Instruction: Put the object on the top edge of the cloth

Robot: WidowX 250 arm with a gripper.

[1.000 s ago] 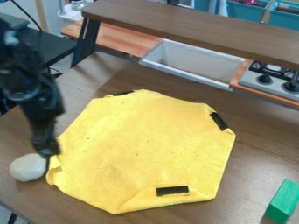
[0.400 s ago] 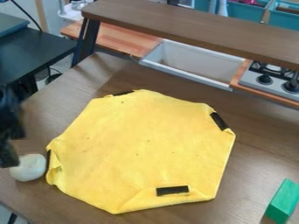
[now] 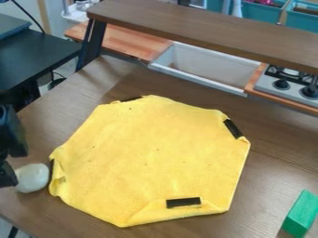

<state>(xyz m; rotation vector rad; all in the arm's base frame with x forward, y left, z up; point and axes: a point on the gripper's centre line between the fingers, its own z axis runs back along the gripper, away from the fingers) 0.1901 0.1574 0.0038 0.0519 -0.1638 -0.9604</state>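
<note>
The smooth, rounded whitish object [image 3: 32, 178] sits right beside the black gripper [image 3: 7, 175], whose opening and hold I cannot tell. It looks firm, perhaps slippery; best gripped across its middle.

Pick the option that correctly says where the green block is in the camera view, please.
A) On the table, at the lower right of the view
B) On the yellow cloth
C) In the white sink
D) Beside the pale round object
A: the green block sits on the brown table at the lower right, off the yellow cloth.
</note>
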